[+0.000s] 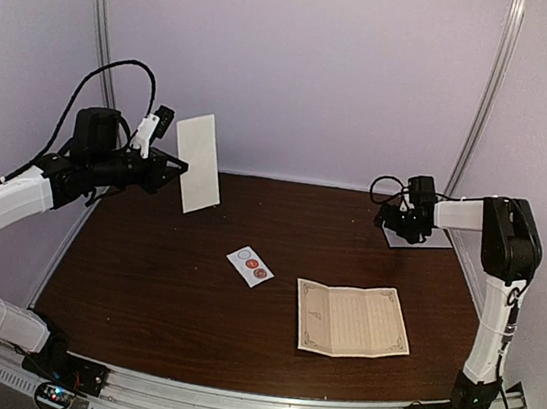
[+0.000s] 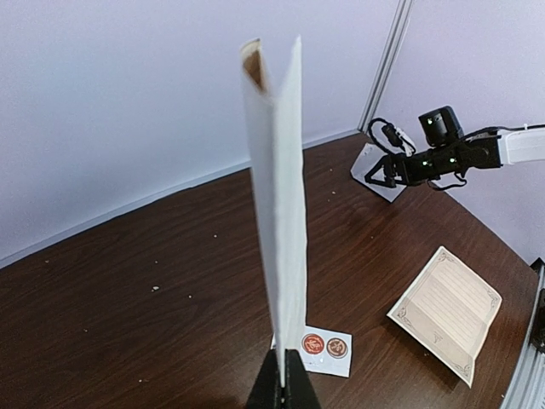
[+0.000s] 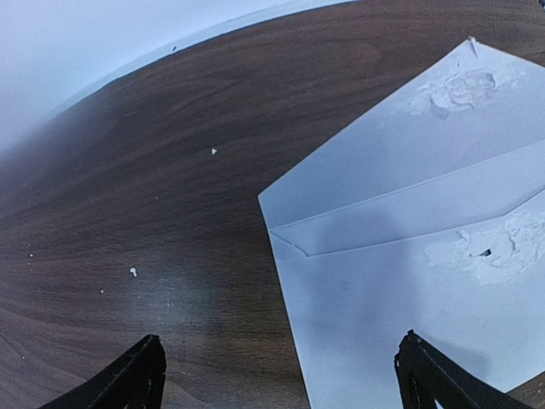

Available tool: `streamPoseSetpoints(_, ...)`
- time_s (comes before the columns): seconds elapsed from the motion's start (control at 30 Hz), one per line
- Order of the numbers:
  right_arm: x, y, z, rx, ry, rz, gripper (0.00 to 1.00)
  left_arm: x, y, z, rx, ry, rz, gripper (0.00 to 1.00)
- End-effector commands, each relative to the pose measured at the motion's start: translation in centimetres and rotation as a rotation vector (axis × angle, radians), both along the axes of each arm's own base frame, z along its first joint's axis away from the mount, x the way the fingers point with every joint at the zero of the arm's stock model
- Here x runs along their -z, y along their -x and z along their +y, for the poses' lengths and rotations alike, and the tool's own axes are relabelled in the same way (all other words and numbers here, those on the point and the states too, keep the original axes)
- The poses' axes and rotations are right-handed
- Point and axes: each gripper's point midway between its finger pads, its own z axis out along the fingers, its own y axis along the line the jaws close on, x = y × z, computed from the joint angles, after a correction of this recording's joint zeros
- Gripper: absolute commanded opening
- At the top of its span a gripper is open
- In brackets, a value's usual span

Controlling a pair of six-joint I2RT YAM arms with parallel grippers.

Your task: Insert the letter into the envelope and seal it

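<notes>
From above, we see the left gripper [image 1: 179, 165] pinching an upright white paper [image 1: 198, 162] left of the letter [image 1: 351, 320]; beyond the letter, the right gripper [image 1: 385, 218] half hides the envelope [image 1: 438, 240]. Left wrist: fingertips [image 2: 295, 388] visible. Right wrist: fingers [image 3: 136, 379] spread wide over the envelope, its right edge cut off.

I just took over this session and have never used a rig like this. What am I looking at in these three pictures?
Two robot arms are fixed at the near edge of a brown table. The top picture looks down from behind them; the other two come from cameras on each wrist. The left gripper is shut on a white folded paper, held upright. The right gripper hovers open over the envelope, flap open. A cream letter and sticker strip lie between.
</notes>
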Motion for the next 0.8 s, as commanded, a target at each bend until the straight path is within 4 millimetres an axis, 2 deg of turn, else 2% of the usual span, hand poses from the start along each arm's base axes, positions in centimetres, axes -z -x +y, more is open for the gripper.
streamPoseSetpoints(0.0, 0.8, 0.1, 0.9, -0.054, -0.045, 0.014, 0.94, -0.9, 0.3, -0.2, 0.021, 0.008, -0.044, 0.00)
streamPoseSetpoints(0.3, 3.5, 3.6, 3.8, -0.162, -0.177, 0.093, 0.91, -0.9, 0.3, -0.2, 0.020, 0.007, -0.045, 0.00)
streamPoseSetpoints(0.53, 4.9, 8.5, 7.7, -0.269, -0.253, 0.168, 0.90, -0.9, 0.3, -0.1, 0.012, 0.003, -0.047, 0.00)
streamPoseSetpoints(0.77, 6.0, 15.6, 13.5, -0.429, -0.282, 0.268, 0.89, -0.9, 0.2, 0.1, 0.004, -0.002, -0.052, 0.00)
